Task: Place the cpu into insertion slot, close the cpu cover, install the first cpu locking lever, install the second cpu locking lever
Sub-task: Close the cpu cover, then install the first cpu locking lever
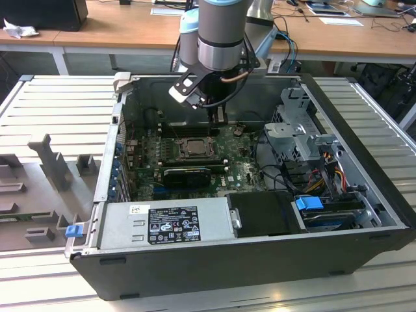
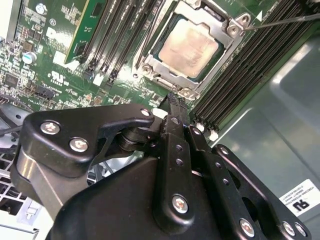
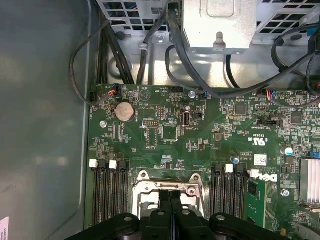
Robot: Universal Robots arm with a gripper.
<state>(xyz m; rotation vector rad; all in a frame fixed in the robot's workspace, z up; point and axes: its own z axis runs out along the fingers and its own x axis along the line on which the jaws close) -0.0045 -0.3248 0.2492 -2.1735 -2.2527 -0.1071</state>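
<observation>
While the gripper (image 2: 172, 99) hangs just over the far edge of the insertion slot (image 1: 193, 147), its jaws pressed together with nothing between them, the cpu (image 2: 192, 45) lies seated in the socket, and the cpu cover (image 2: 150, 62) appears folded flat over its rim. A thin locking lever (image 2: 285, 21) seems unlatched. The narrow fingertips could slip off that wire and scrape the memory slots (image 2: 235, 85) or the board, or the lever could spring back up.

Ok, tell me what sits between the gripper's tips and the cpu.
In the second wrist view, the gripper, fingers together, points toward the cpu; between them lies just the silver frame edge of the cpu cover.
</observation>
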